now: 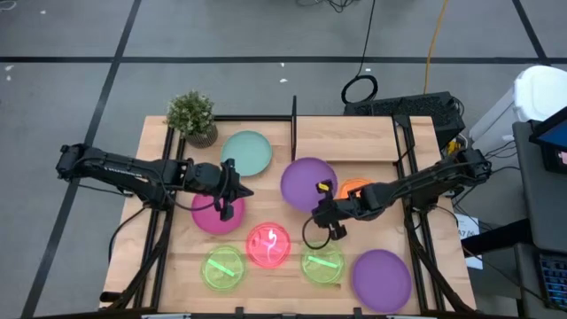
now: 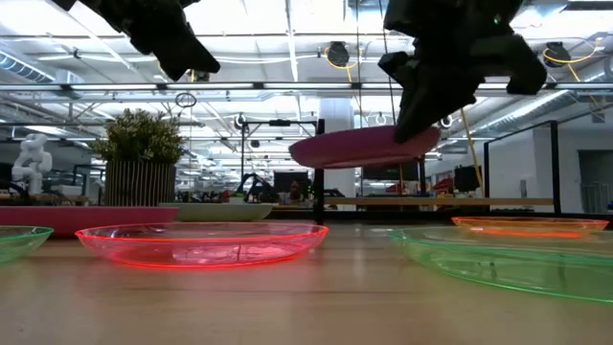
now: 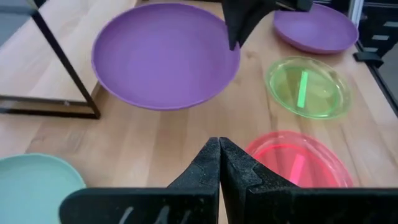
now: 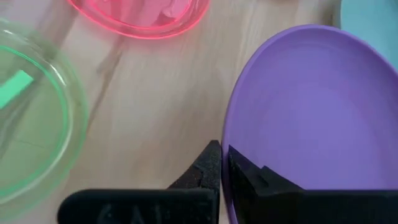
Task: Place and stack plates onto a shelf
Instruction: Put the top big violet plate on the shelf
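Slippage worries us most: our right gripper (image 1: 324, 215) pinches only the near rim of the purple plate (image 1: 308, 182), held tilted in the air beside the shelf (image 1: 354, 140). It could drop onto the pink plate (image 1: 268, 245) just in front. Our left gripper (image 1: 232, 190) hangs clenched and empty.

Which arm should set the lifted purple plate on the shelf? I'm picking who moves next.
Right. The right claw is shut on the purple plate, holding it above the table beside the shelf. The left claw is shut and empty over the magenta plate.
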Robot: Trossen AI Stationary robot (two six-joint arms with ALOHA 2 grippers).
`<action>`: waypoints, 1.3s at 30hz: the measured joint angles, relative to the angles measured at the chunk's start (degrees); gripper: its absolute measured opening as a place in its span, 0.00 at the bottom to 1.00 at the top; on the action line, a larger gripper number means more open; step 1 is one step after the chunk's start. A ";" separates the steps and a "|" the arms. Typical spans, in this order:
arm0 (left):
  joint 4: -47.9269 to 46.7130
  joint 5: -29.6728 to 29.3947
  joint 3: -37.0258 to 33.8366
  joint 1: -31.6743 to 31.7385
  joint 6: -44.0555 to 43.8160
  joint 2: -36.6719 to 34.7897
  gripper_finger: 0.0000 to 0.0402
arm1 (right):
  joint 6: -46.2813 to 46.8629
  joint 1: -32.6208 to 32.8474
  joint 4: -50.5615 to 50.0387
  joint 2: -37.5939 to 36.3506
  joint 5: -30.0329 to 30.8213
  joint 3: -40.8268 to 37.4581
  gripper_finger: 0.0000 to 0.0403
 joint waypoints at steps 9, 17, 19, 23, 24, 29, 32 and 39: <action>3.04 -0.03 0.00 -0.08 -1.17 0.00 0.00 | 6.36 1.58 -11.79 -1.62 6.50 2.90 0.01; 2.99 -0.03 0.02 -0.26 -1.59 0.00 0.00 | 10.16 1.58 -18.37 -8.75 11.11 2.94 0.00; 3.01 -0.03 0.01 -0.26 -1.57 0.00 0.00 | 10.82 1.55 -19.08 -10.87 15.32 2.55 0.00; 3.29 -0.05 0.00 -0.26 -1.56 0.00 0.00 | 9.97 0.32 -19.33 -15.34 22.62 0.16 0.00; 3.44 -0.05 0.01 -0.26 -1.55 0.00 0.00 | 9.17 -0.31 -19.37 -16.41 23.67 -0.66 0.00; 3.77 -0.06 0.01 -0.26 -1.20 0.00 0.00 | 4.17 -5.13 -16.42 -21.88 28.04 -6.01 0.00; 4.58 -0.08 0.00 -0.26 -1.41 0.00 0.00 | 2.47 -8.85 -12.39 -25.00 27.84 -10.41 0.00; 5.36 -0.10 0.00 -0.26 -1.46 0.64 0.00 | -3.16 -16.44 1.24 -29.26 25.52 -21.99 0.00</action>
